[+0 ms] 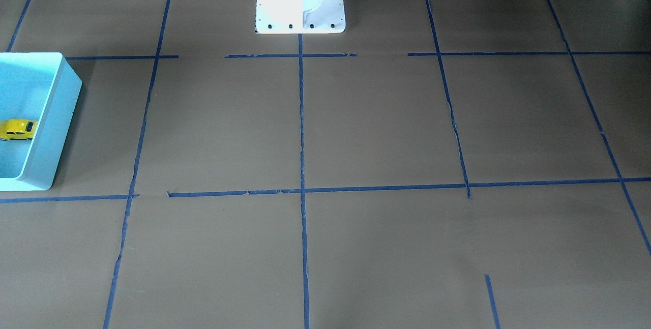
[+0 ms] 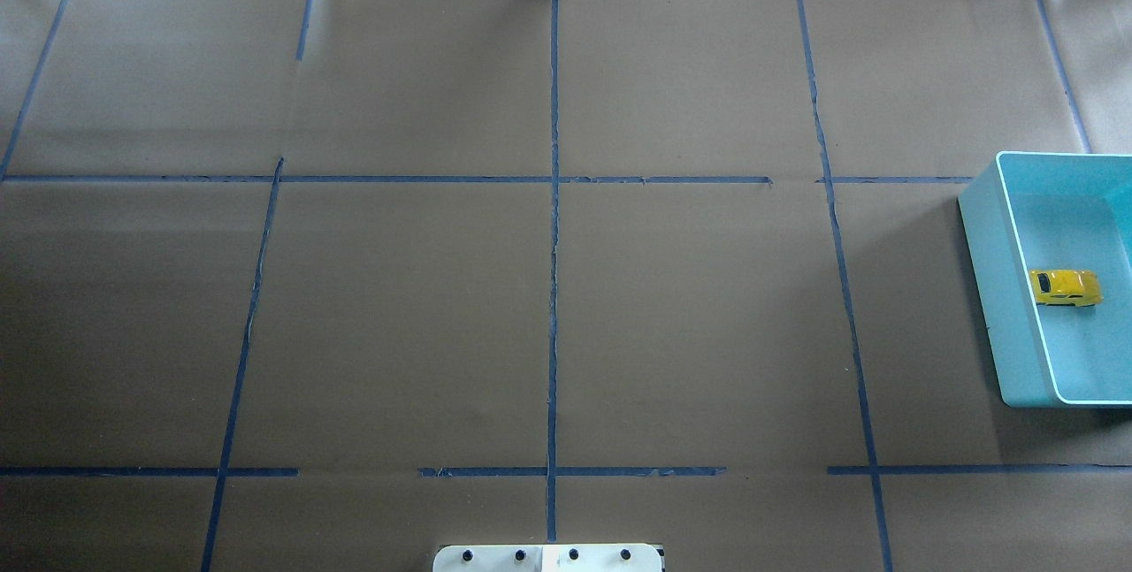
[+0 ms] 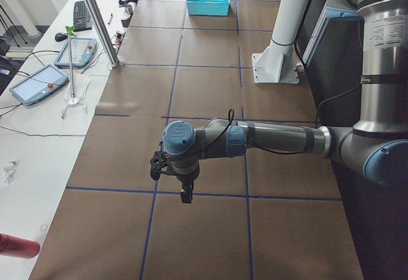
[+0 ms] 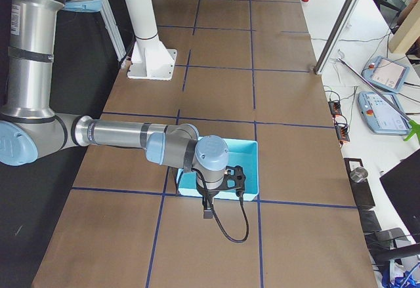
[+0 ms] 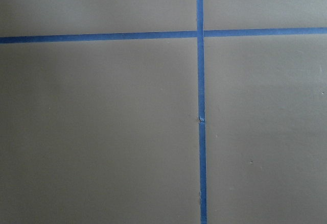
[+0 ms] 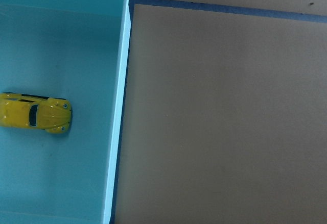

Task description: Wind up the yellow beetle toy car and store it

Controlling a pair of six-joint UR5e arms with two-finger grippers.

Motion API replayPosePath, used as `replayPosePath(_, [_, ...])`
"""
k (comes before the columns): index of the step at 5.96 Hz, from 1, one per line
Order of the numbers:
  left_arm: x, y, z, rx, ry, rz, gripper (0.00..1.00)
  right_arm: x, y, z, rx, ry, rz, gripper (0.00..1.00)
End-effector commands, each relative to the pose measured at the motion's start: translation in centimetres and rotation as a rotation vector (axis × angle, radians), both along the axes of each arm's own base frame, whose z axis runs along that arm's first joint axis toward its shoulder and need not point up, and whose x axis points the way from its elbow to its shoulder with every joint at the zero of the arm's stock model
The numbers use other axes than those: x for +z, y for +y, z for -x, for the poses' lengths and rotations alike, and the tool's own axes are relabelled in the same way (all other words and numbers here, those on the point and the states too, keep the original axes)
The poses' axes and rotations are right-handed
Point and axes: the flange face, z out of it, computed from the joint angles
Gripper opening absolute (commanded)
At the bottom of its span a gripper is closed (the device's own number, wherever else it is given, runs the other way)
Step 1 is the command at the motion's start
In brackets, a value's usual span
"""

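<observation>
Car: yellow beetle toy car (image 2: 1066,287) sits on its wheels inside light blue bin (image 2: 999,289), right edge of overhead view.
Left: left gripper (image 3: 185,194) hangs over brown table (image 2: 398,316); finger spacing cannot be told.
Right: right gripper (image 4: 207,209) hangs by the bin's edge; finger spacing cannot be told.

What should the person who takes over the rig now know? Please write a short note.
Left gripper: over the table, far from the bin; open or shut cannot be told.
Right gripper: above the bin's edge; state cannot be told either.
Toy car: on its wheels inside the light blue bin, nothing touching it.
Done: car stored. Winding cannot be checked.
Left: probably nothing.
</observation>
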Motion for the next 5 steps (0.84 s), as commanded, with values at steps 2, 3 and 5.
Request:
replayPosePath(2, [0.2,-0.1,0.0,0.002,0.001,0.001,1.00,0.8,0.0,-0.3,0.020,0.040,0.037,1.00])
replayPosePath(3, [-0.2,-0.2,0.0,0.002,0.000,-0.011,1.00,-0.2,-0.3,0.5,0.032,-0.062,0.019,1.00])
replayPosePath(5, [0.0,-0.5,0.0,-0.001,-0.002,-0.027,1.00,-2.6,-0.9,0.7,0.018,-0.086,-0.043,1.00])
